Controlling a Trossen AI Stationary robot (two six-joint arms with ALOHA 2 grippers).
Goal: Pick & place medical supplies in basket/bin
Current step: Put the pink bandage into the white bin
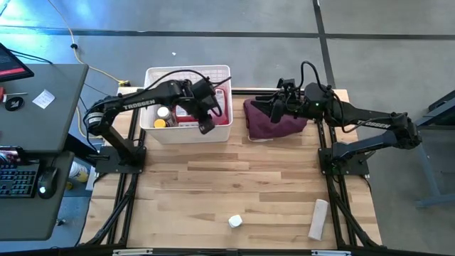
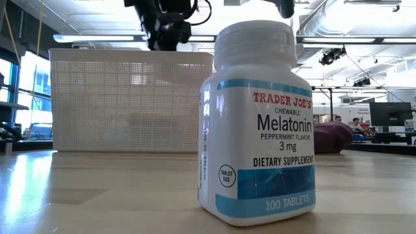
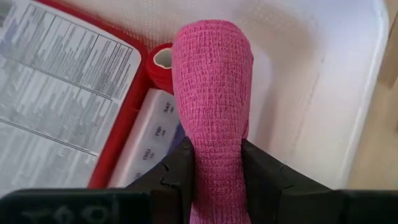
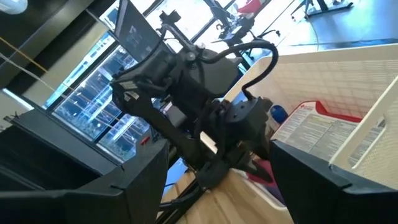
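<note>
The left gripper (image 3: 214,174) hangs inside the white basket (image 1: 222,131), its fingers clamped on a pink wrap roll (image 3: 212,106). Under it lie a red first-aid case (image 3: 118,134), a red roll (image 3: 160,62) and a weekly pill organizer (image 3: 152,146). The right gripper (image 4: 211,180) hovers with its fingers spread wide above the maroon cloth bundle (image 1: 274,122). A melatonin bottle (image 2: 259,123) and a white cylinder (image 1: 318,218) sit on the table (image 1: 213,192).

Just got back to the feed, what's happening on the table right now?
The left gripper is shut on a pink wrap roll, holding it over the white basket, which already contains a red first-aid case and other supplies. The right gripper waits above the maroon bundle. A melatonin bottle and a white cylinder are not yet collected.
</note>
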